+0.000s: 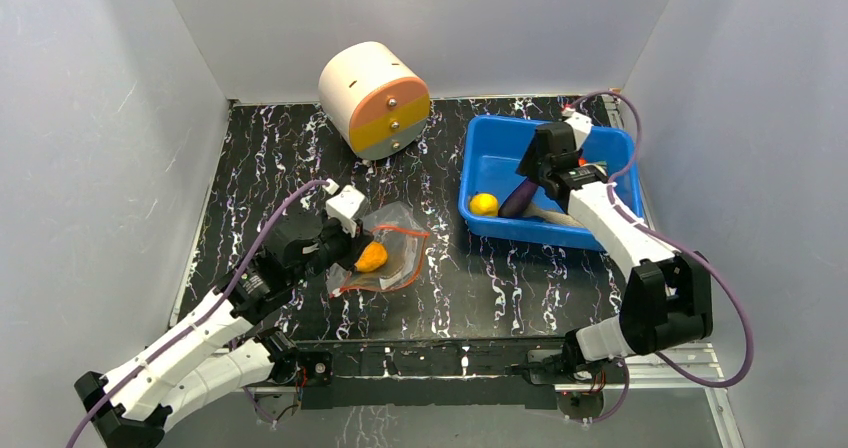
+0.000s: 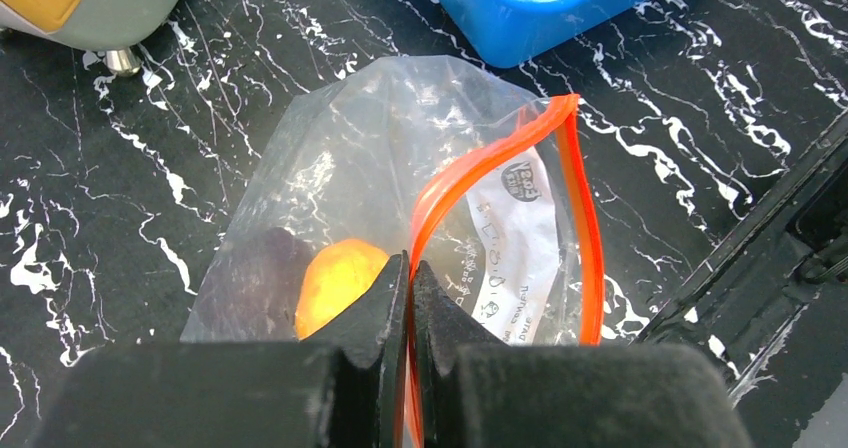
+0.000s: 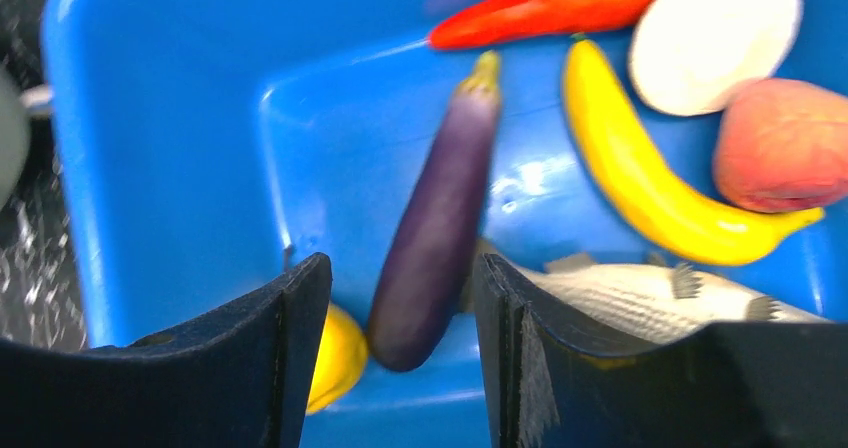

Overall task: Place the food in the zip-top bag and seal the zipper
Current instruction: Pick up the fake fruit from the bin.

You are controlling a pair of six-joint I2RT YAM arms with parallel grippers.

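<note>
Eggplant [image 3: 440, 188] sits below the open right pincer [image 3: 402, 268]: lower, then close squarely across its middle, while the left pincer [image 2: 410, 283], clamped on the zipper [image 2: 500, 153], props the zip-top bag [image 2: 350, 138] open.

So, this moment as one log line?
left tool shut on zipper | right tool open above eggplant in blue bin | orange piece in zip-top bag
</note>
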